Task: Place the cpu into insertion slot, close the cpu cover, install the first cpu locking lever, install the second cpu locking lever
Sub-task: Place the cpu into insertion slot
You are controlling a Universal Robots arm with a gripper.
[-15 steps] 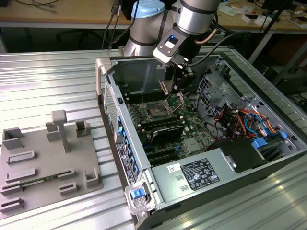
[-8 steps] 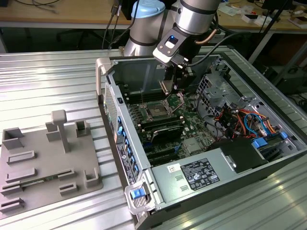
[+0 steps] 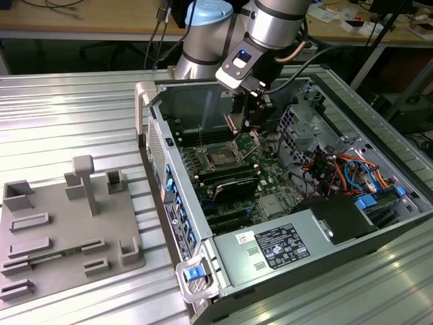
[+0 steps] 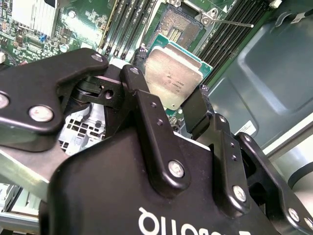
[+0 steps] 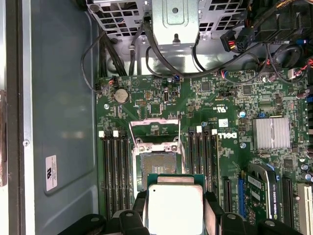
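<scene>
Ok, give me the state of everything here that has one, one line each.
claw, shut on the cpu.
cpu, held off the board near the insertion slot, not seated.
insertion slot, uncovered and empty.
cpu cover, swung open.
computer case, open, its inside exposed.

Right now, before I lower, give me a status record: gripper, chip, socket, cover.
cpu: flat square silver-topped chip, green edge, held above the green motherboard, unseated
gripper: black, two-fingered, shut on the cpu
insertion slot: square dark socket, silver rim, uncovered, no chip in it
cpu cover: thin silver metal frame, swung open
</scene>
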